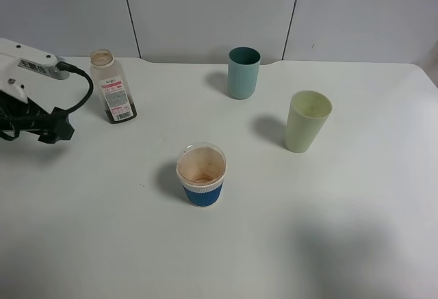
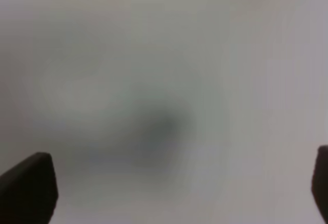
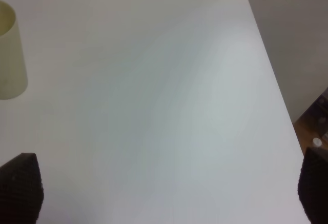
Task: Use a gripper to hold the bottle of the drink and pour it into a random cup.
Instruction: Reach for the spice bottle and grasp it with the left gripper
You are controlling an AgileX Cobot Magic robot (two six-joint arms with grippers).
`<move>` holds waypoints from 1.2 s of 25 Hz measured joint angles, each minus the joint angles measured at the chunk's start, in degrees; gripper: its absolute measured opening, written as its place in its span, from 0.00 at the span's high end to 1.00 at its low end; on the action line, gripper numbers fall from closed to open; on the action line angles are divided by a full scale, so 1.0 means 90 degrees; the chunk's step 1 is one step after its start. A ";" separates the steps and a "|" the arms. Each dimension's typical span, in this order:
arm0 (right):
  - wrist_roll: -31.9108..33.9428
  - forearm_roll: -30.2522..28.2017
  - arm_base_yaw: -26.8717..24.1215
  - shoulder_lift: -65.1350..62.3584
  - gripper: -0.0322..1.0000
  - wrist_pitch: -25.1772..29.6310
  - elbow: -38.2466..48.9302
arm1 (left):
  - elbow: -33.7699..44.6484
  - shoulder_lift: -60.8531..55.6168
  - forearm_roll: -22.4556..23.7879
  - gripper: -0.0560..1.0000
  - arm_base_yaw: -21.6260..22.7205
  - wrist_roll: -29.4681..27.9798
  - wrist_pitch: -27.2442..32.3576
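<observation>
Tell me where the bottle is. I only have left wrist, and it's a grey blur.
Observer: In the high view the bottle stands upright at the table's rear left.
Operator: Cap on?
Observer: No cap. The neck is open, and the dark drink sits in the lower part.
Operator: Target cup?
Observer: The cup with the blue sleeve stands upright near the table's middle, well apart from the bottle.

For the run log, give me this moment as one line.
phase: pre-grasp | left pincer: open, empty | right pincer: open, empty | bottle: upright, ungrasped | cup: upright
</observation>
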 joint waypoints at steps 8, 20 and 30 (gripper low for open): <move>0.0000 0.0000 0.0000 0.0000 0.01 0.0000 0.0000 | 0.0206 0.0787 0.0527 0.02 0.0000 0.0007 -0.1292; 0.0000 0.0000 0.0000 0.0000 0.01 0.0000 0.0000 | 0.0211 0.1511 0.3573 0.02 0.0012 -0.1143 -0.3728; 0.0000 0.0000 0.0000 0.0000 0.01 0.0000 0.0000 | -0.0075 0.2131 0.5613 0.02 0.0754 -0.2301 -0.4960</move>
